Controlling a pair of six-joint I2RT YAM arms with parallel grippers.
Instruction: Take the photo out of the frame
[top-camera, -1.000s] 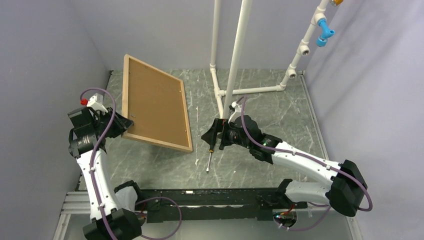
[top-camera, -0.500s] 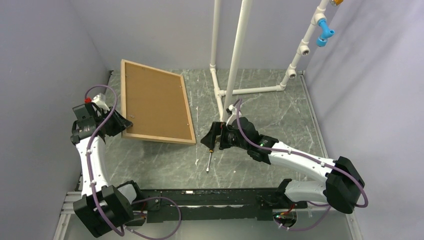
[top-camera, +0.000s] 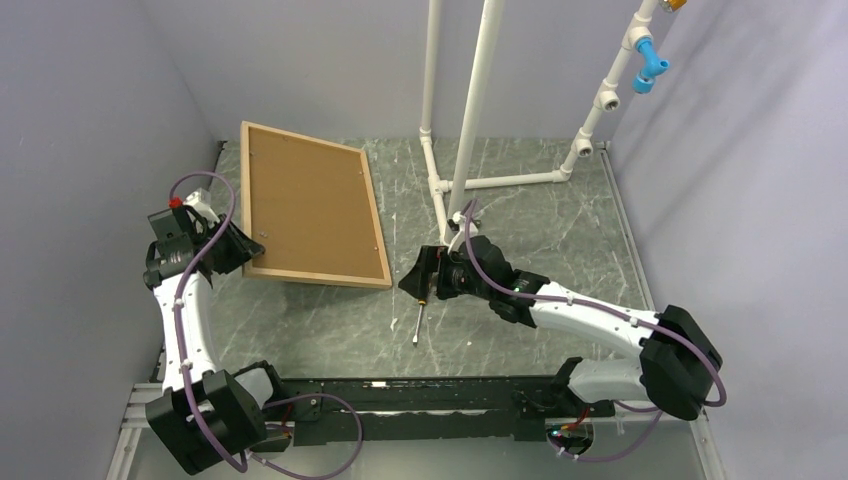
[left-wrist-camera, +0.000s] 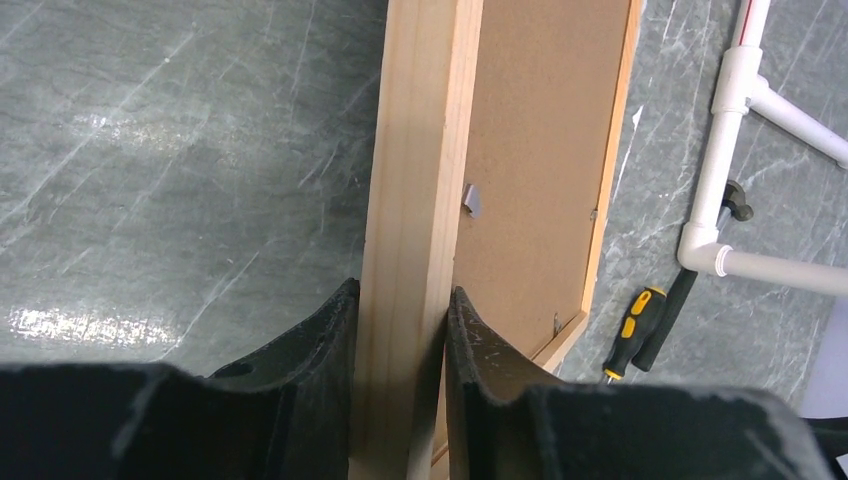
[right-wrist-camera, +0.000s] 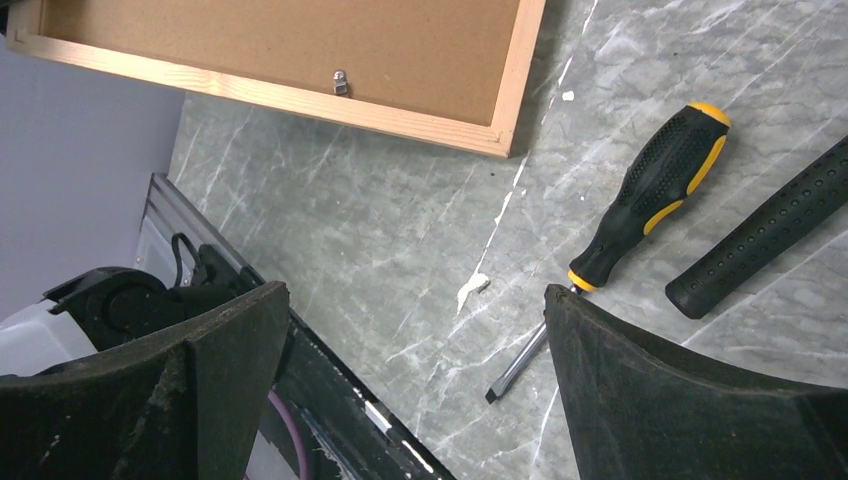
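Frame (top-camera: 320, 277) faces back-up, long axis near-to-far.

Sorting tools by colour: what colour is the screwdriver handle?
The screwdriver handle is black with yellow, clearest in the right wrist view.

Matt pale-wood frame (left-wrist-camera: 405, 200), brown fibreboard backing (left-wrist-camera: 540, 150)

SITE: robotics lab test cell | ENCLOSURE: plain lavender-grey wall panels (top-camera: 90, 100) on left, far and right | BENCH: grey marble-pattern table (top-camera: 560, 220) | FIXTURES: white PVC pipe rig (top-camera: 470, 130) far centre, blue fitting (top-camera: 652, 60) far right | MOUNT: black rail (top-camera: 430, 400) at near edge, carrying two cabled white arms (top-camera: 590, 315)
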